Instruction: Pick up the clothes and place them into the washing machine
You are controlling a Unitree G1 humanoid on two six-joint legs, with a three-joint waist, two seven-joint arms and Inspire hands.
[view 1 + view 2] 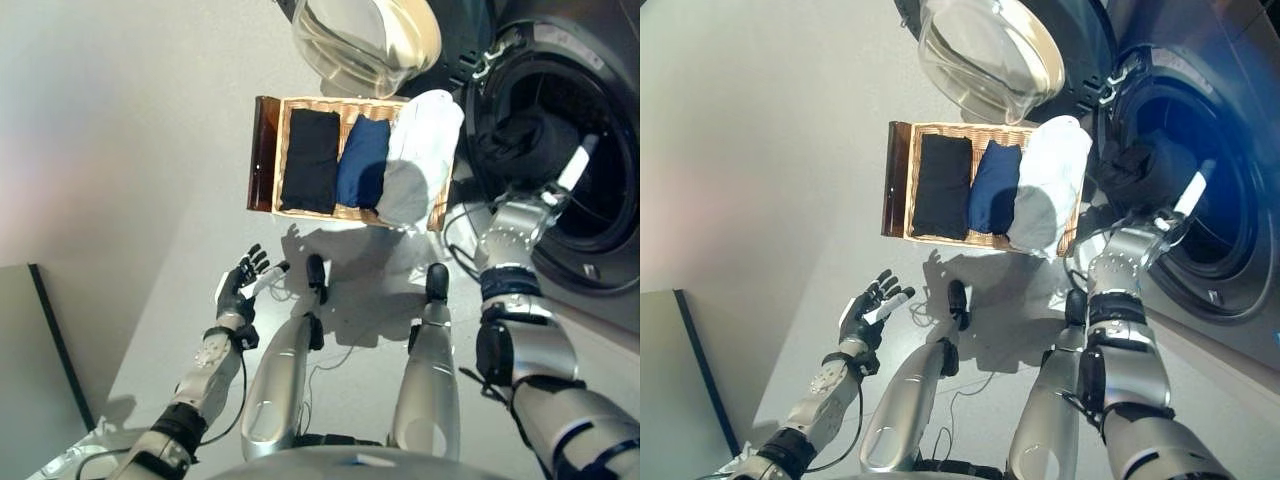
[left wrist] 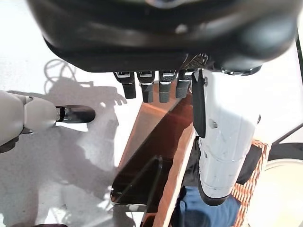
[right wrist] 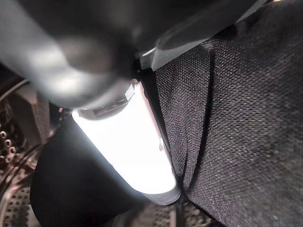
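Three folded garments (image 1: 362,162) sit in the basket (image 1: 264,150), upper centre.
Your right hand (image 1: 560,185) pinches dark cloth (image 1: 520,135) inside the drum; your left hand (image 1: 243,277) is spread, lower left.

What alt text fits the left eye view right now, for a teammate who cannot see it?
The right hand reaches into the open washing machine at a dark garment in the drum. The left hand hangs open over the floor, below a wicker basket holding black, navy and white clothes.
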